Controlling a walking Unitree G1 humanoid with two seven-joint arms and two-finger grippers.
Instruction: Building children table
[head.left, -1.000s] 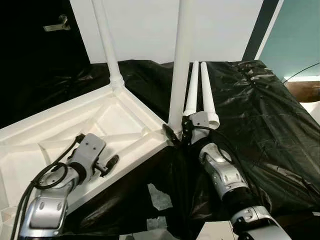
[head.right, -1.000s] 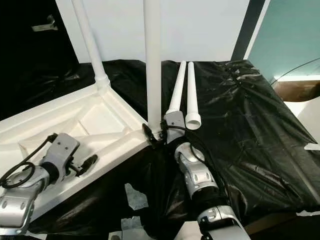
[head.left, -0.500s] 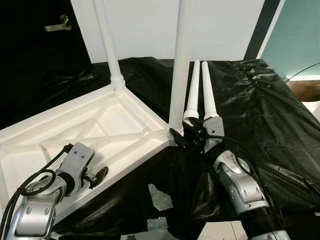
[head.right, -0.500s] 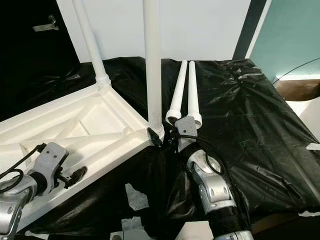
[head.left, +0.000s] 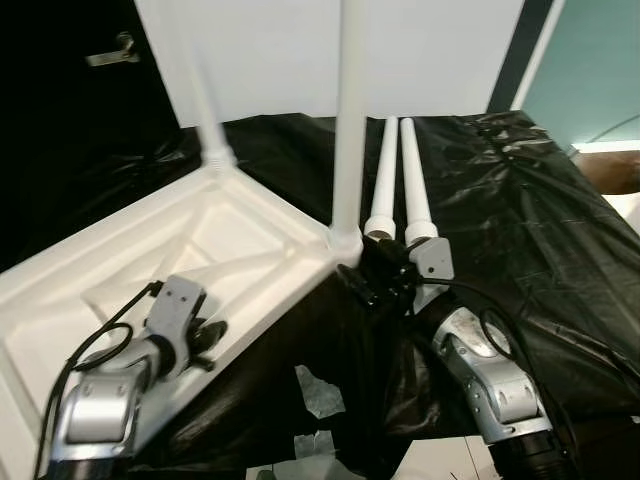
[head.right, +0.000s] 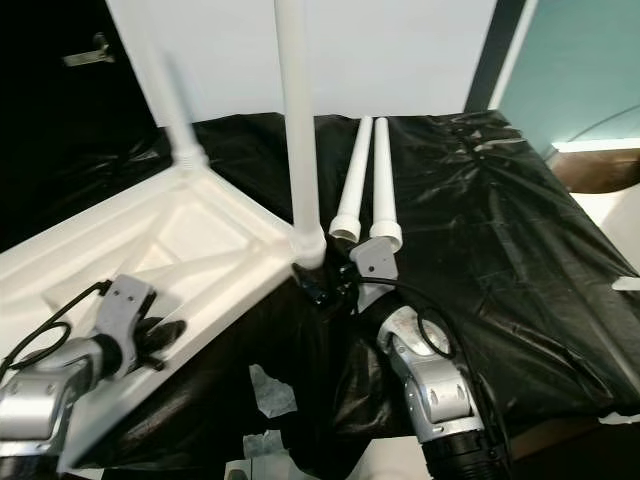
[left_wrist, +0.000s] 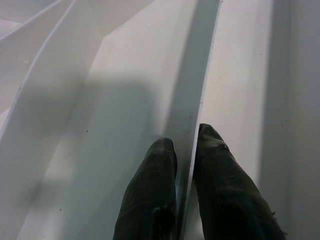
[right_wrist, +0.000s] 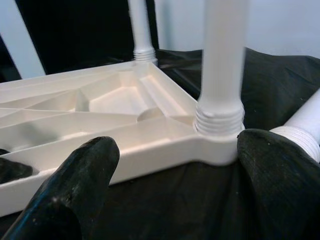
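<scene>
Head views: the white tabletop (head.left: 120, 270) lies upside down on black sheeting (head.left: 520, 220), two legs (head.left: 348, 120) standing in its corners and two spare legs (head.left: 408, 170) flat on the sheeting just beside it; the right gripper (head.left: 375, 285) sits at the near corner, the left gripper (head.left: 205, 340) on the near rim. Left wrist view: fingers (left_wrist: 150, 195) pressed together, pinching a thin white rib (left_wrist: 200, 100). Right wrist view: fingers (right_wrist: 70, 185) spread wide before the corner socket (right_wrist: 219, 120).
</scene>
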